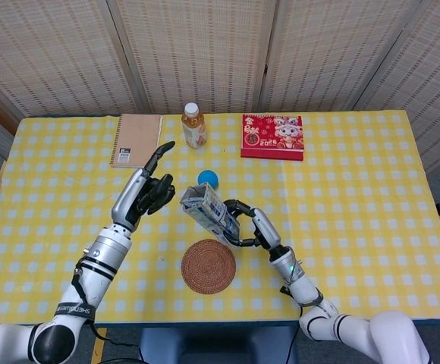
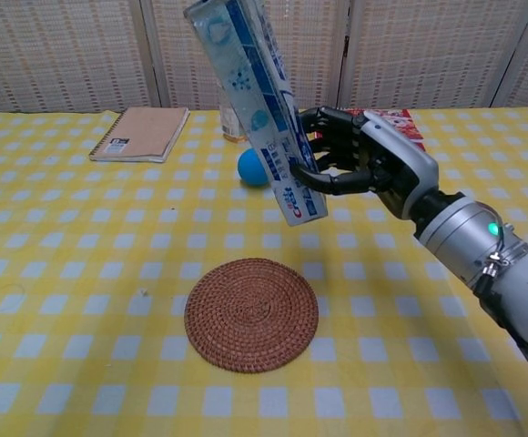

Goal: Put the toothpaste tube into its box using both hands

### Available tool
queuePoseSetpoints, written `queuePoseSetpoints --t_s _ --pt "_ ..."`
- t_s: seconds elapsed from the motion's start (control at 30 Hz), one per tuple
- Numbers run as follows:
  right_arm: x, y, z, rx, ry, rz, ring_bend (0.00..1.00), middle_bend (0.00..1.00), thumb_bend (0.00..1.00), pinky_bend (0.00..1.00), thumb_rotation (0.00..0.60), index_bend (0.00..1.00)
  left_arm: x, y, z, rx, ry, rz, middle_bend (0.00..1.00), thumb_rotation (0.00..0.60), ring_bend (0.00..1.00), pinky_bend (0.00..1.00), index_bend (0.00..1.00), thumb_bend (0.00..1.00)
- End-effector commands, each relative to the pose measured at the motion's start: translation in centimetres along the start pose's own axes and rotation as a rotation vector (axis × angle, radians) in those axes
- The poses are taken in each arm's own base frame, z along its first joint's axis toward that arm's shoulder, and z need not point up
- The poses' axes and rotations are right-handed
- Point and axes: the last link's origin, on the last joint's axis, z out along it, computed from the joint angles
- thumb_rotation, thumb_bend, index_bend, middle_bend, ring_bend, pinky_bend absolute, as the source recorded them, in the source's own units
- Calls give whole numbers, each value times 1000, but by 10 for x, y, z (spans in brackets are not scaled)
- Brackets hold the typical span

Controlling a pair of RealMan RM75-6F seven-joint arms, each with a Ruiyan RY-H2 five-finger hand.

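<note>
My right hand [image 2: 360, 164] grips the toothpaste box [image 2: 257, 107]: long glossy carton, blue-and-white print, tilted steeply above the tabletop [image 1: 356, 205], upper end near my left hand. Tube not visible; cannot tell whether it sits inside. My left hand [image 1: 150, 187] holds nothing, one finger pointing out straight, the rest loosely curled, just beside the box mouth. Below: round woven coaster [image 2: 250, 313], coarse spiral weave. Behind: small smooth blue ball [image 2: 250, 167] on yellow checked cloth
</note>
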Motion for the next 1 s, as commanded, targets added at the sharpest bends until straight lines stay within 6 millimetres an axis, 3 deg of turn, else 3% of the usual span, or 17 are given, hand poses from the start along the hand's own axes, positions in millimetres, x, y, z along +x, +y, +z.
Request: queuePoseSetpoints --t_s 0.03,0.2,0.33,0.43,0.5,0.6,0.67,0.73,0.83,1.0 --pt "3 0 -2 -3 2 -13 360 314 376 440 600 452 6 -3 -2 -4 -3 70 1000 202 1000 1000 0 76" --pt "17 2 -9 -10 4 -74 360 314 376 440 600 453 22 -13 -10 -14 18 223 1000 226 991 1000 0 80" --pt "38 2 -17 -22 -3 -179 360 314 375 440 600 452 49 -23 -20 -45 93 415 967 243 889 928 2 82" --pt "56 -1 -24 -35 -14 -281 360 314 376 440 600 452 71 -37 -31 -53 148 602 805 253 723 781 31 79" --pt "69 -5 -30 -43 -29 -354 360 314 376 440 600 453 83 -46 -38 -51 165 721 628 262 545 644 56 79" --pt "85 -13 -39 -58 -60 -458 360 314 376 440 600 453 99 -62 -51 -29 164 902 365 310 293 426 60 79" --pt "96 -20 -44 -70 -75 -528 360 314 376 440 600 452 110 -73 -61 2 152 999 262 357 190 310 58 81" --pt "104 -27 -49 -91 -84 -567 360 314 377 440 600 452 123 -84 -73 45 134 1099 205 415 129 224 48 86" --pt "114 -32 -58 -138 -117 -629 360 314 376 440 600 453 145 -103 -92 95 164 1252 152 551 60 120 20 88" --pt "124 -28 -76 -218 -155 -705 360 314 377 440 600 452 170 -140 -124 187 261 1349 130 600 36 77 1 87"
